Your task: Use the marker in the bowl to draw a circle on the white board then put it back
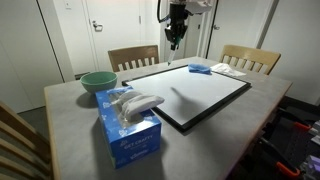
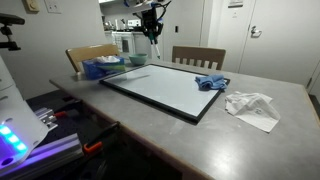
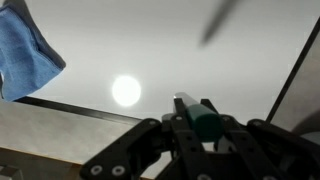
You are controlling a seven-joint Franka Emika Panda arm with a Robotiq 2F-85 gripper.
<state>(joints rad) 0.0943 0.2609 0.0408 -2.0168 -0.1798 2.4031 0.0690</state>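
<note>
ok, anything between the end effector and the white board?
Just the marker the end effector grips. Wrist view shows bare white board ahead of it; the blue cloth sits off to one side.

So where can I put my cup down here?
The grey table is bare in front of the white board, beside the tissue box. It's crowded around the blue cloth and white papers, and by the bowl.
</note>
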